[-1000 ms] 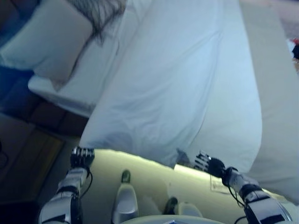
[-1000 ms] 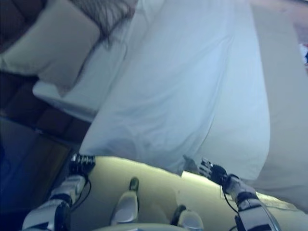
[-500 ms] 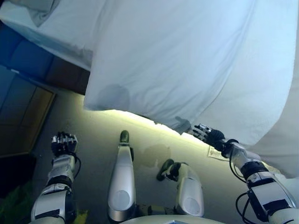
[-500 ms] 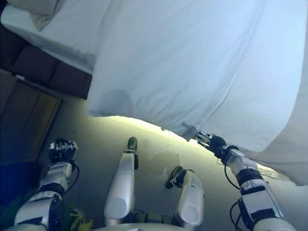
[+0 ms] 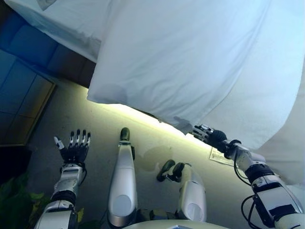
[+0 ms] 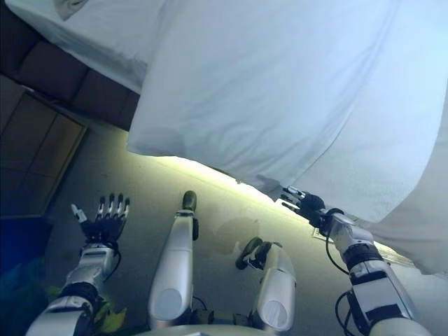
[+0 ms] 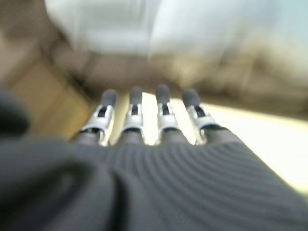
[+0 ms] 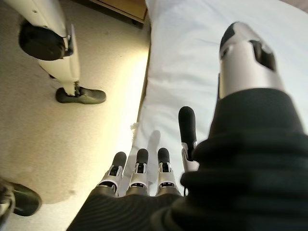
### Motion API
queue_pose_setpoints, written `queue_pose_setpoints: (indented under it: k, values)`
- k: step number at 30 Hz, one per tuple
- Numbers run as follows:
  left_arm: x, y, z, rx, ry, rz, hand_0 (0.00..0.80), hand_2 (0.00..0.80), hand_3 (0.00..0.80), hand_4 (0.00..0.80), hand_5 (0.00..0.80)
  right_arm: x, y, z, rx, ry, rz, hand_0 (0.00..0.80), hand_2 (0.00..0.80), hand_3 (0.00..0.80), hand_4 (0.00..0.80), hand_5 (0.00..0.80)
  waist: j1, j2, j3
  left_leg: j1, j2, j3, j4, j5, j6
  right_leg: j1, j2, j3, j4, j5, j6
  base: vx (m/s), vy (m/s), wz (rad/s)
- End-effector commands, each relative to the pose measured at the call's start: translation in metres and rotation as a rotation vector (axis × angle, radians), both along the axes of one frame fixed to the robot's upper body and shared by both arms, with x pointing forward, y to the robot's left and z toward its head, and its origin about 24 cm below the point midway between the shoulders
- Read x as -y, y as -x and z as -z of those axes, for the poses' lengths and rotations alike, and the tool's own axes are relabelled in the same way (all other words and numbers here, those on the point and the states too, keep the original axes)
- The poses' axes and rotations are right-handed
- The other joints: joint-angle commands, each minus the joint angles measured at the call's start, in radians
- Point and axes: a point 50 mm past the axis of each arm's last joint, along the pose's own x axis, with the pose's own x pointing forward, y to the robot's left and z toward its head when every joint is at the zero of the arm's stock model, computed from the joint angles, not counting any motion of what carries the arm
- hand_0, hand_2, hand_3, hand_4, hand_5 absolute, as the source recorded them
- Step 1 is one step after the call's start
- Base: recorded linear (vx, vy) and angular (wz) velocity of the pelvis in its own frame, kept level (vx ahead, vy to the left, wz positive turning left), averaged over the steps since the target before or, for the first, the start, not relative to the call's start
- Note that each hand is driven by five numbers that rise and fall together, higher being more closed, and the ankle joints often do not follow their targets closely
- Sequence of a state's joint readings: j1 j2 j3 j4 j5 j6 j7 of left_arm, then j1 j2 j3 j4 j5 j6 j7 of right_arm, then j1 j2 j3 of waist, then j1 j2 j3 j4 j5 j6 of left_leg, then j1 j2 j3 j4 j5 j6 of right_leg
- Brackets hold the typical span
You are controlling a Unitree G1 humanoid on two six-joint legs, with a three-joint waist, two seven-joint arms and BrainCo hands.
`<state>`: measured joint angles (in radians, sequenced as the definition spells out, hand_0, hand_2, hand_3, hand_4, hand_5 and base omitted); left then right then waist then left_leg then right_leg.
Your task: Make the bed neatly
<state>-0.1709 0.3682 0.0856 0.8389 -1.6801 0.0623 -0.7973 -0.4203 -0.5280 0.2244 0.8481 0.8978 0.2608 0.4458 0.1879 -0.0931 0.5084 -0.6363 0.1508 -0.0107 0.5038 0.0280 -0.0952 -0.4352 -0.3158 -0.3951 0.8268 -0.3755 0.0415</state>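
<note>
The right hand [image 5: 206, 133] reaches out low at the side of the bed, its fingers [image 8: 138, 166] straight and loosely spread, the tips at the hanging edge of the white cotton duvet [image 5: 190, 62]. From where I stand it is not gripping the cloth; whether the fingertips actually touch it I cannot tell. Just past them the hand's grey shadow falls on the duvet [image 6: 269, 185] near its lower edge. The duvet itself lies broad and fairly smooth over the mattress, with long soft creases running across it, and drapes down over the side toward the pale beige carpet [image 5: 95, 124]. A bright strip of light shows on the floor under its hem.

The left hand [image 5: 75, 149] is well apart from the bed, held up over the carpet with fingers [image 7: 132, 113] straight and fanned, thumb out to the side, holding nothing.

Beyond the duvet's far corner a white sheet [image 5: 57, 24] covers the head end of the bed, above a dark padded bed base [image 6: 49, 70].
</note>
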Motion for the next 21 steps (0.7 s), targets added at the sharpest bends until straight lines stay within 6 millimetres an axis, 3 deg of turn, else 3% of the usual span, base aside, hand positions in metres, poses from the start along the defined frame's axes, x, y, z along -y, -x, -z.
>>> queue_pose_setpoints:
  k: [1,5,10,14,21]
  values:
    - [0.033,0.005,-0.013,0.297,-0.010,0.201,0.000,0.000,0.000,0.000,0.000,0.008,-0.001,-0.005,0.051,-0.046,0.080,0.000,0.000,0.000,0.000,0.000,0.019,0.016,-0.014,0.096,0.028,-0.044,0.075,-0.130,-0.009,-0.003,-0.067,0.108,-0.153,0.255,0.098,0.032,-0.078,0.02]
    - [0.052,-0.003,-0.036,0.511,-0.015,0.380,0.000,0.000,0.000,0.000,0.000,-0.003,-0.003,0.000,0.039,-0.070,0.079,0.000,0.000,0.000,0.000,0.000,0.029,0.005,-0.019,0.114,0.030,-0.054,0.049,-0.124,-0.015,0.018,-0.062,0.093,-0.180,0.266,0.104,0.042,-0.088,0.01]
    - [0.070,-0.015,-0.052,0.589,-0.057,0.511,0.000,0.000,0.000,0.000,0.000,-0.013,-0.005,0.002,0.026,-0.081,0.062,0.000,0.000,0.000,0.000,0.000,0.023,-0.005,-0.027,0.121,0.034,-0.057,0.031,-0.116,-0.017,0.020,-0.053,0.093,-0.191,0.275,0.105,0.029,-0.036,0.02]
    - [0.070,-0.027,-0.063,0.609,-0.060,0.484,0.000,0.000,0.000,0.000,0.000,-0.012,-0.004,0.003,0.016,-0.078,0.061,0.000,0.000,0.000,0.000,0.000,0.010,-0.008,-0.031,0.113,0.038,-0.051,0.039,-0.119,-0.018,0.007,-0.051,0.099,-0.182,0.271,0.103,0.005,0.002,0.01]
    - [0.049,-0.049,-0.086,0.618,-0.089,0.398,0.000,0.000,0.000,0.000,0.000,-0.004,0.008,0.014,-0.018,-0.068,0.074,0.000,0.000,0.000,0.000,0.000,-0.025,-0.029,-0.032,0.063,0.053,-0.046,0.105,-0.149,-0.018,-0.064,-0.048,0.134,-0.123,0.261,0.101,0.043,0.066,-0.05]
